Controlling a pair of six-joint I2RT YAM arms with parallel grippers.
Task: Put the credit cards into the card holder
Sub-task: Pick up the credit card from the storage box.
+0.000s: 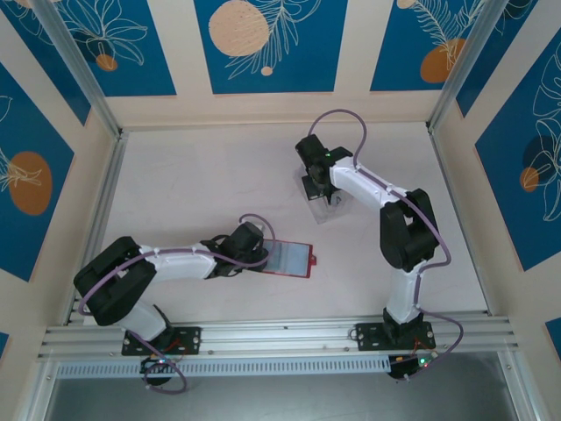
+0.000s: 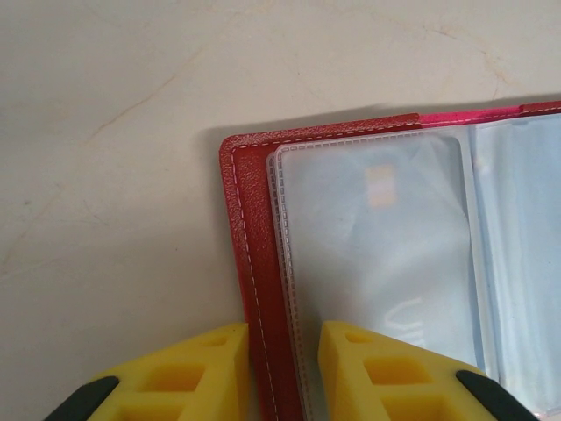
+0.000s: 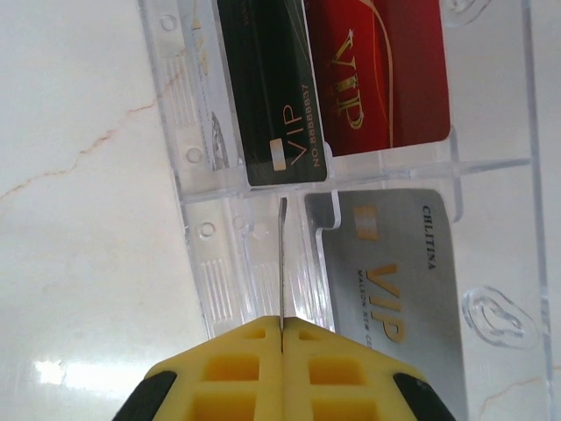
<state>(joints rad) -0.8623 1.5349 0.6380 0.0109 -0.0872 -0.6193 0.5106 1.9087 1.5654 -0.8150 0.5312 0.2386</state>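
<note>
The card holder [image 1: 289, 257] lies open on the table, a red cover [image 2: 250, 228] with pale clear sleeves [image 2: 377, 254] inside. My left gripper [image 2: 285, 338] is at its left edge [image 1: 254, 254], jaws apart, one yellow finger on each side of the red border. My right gripper [image 3: 282, 320] is shut on a thin credit card [image 3: 281, 254] seen edge-on, its colour unclear. It hangs over the clear plastic tray [image 3: 197, 237]. A black card [image 3: 276, 96], a red card [image 3: 386, 79] and a silver card [image 3: 399, 281] lie in that tray.
The clear tray [image 1: 329, 206] sits at the back middle of the table under the right gripper [image 1: 326, 195]. Aluminium rails and patterned walls close the table on three sides. Bare tabletop lies between tray and card holder.
</note>
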